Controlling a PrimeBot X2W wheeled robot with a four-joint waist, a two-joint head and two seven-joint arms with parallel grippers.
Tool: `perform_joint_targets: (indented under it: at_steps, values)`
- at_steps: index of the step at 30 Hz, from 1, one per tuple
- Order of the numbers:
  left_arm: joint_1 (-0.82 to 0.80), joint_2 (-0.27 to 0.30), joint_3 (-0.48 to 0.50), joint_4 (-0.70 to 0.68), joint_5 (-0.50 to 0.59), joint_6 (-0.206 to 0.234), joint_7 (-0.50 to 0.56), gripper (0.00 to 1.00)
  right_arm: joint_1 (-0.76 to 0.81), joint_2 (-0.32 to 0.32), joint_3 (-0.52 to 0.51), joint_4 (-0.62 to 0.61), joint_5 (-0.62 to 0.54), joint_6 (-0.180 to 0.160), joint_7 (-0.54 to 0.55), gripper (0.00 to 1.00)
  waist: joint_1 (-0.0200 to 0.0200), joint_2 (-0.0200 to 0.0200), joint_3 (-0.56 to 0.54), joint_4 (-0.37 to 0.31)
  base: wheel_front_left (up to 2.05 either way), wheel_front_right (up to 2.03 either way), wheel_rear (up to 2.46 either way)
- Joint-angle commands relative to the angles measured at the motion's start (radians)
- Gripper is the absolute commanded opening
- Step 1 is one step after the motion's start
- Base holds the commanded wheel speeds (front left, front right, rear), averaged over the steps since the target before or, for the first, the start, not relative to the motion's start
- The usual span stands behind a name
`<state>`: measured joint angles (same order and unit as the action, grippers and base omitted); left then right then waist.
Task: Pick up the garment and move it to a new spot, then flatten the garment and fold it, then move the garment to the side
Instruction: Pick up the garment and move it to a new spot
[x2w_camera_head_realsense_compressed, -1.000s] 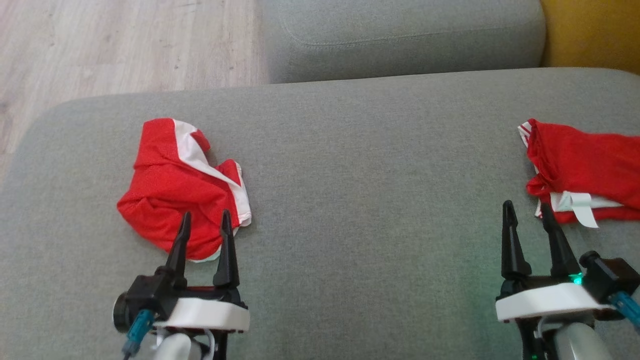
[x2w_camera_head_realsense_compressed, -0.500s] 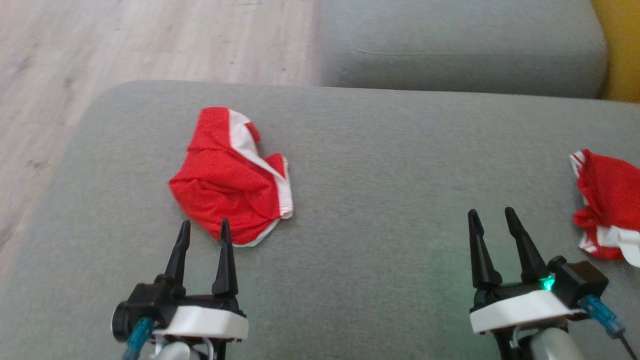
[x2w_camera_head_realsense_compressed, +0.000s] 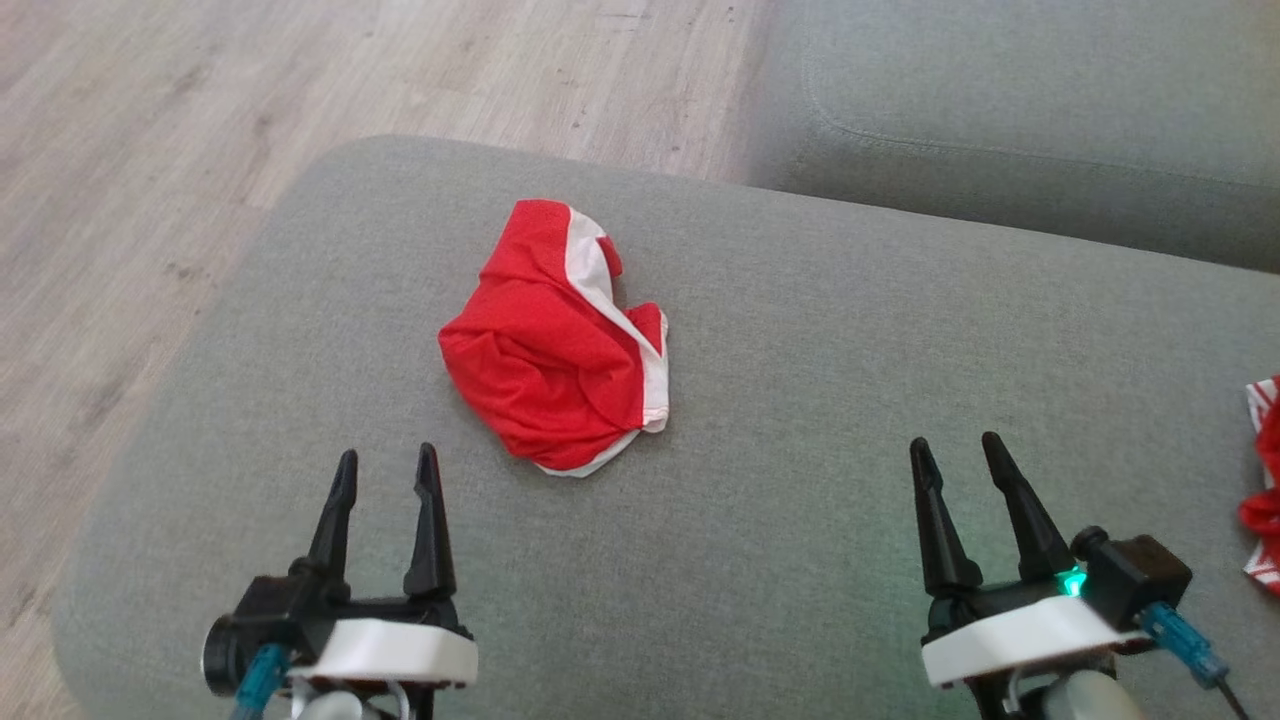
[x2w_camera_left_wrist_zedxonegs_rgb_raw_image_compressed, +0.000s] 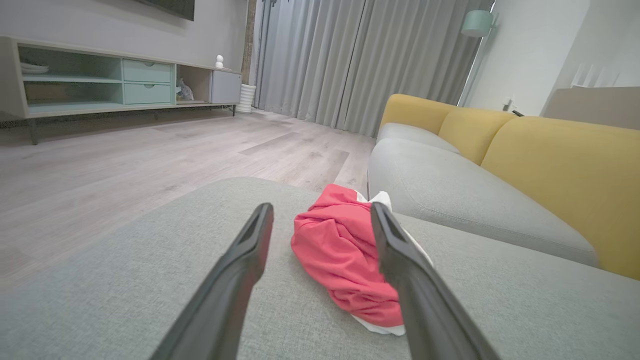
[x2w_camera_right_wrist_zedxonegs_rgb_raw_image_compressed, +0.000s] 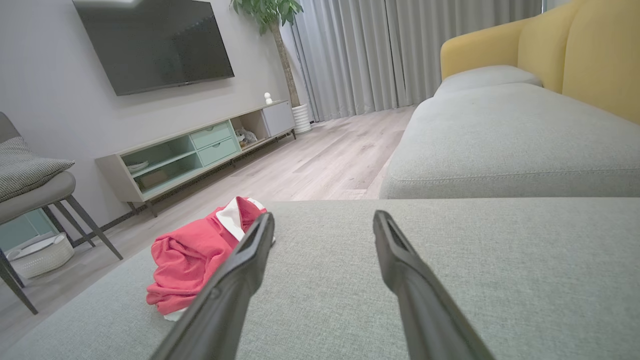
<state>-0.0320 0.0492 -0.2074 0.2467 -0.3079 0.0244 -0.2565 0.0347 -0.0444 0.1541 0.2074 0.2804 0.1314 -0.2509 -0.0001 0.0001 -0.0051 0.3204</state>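
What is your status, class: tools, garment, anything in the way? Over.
Left tool open, empty. Right tool open, empty. Red garment crumpled on grey cushion, untouched. Nothing between left tool and garment.

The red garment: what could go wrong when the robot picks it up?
1. The red garment lies crumpled, so the open left pincer may pinch several layers and flattening could fail.
2. It sits toward the far edge of the cushion; dragging could slide it onto the floor.
3. A second red cloth at the right edge might get mistaken for it.
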Motion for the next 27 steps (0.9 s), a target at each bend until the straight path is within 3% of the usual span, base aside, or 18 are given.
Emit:
perform_joint_targets:
  at_steps: [1,11,18,27]
  values:
    - [-0.028,0.001,0.037,-0.029,0.008,-0.005,-0.005,1.0,-0.03,-0.006,0.023,-0.03,0.001,-0.001,-0.011,1.0,0.0001,-0.0001,0.005,0.001,0.0,0.0,0.0]
    - [-0.13,0.006,-0.016,0.034,0.088,-0.064,-0.004,1.0,-0.077,-0.006,-0.007,-0.018,-0.017,-0.001,-0.011,1.0,0.0001,-0.0001,0.088,-0.055,0.0,0.0,0.0]
    - [-0.323,0.024,-0.124,0.162,0.124,-0.125,0.165,1.0,-0.126,-0.006,-0.046,-0.026,-0.034,-0.001,-0.011,1.0,0.0001,-0.0001,0.184,-0.119,0.0,0.0,0.0]
    - [-0.472,0.038,-0.191,0.31,0.113,-0.146,0.303,1.0,-0.172,-0.006,-0.039,-0.032,-0.03,-0.001,-0.011,1.0,0.0001,-0.0001,0.255,-0.198,0.0,0.0,0.0]
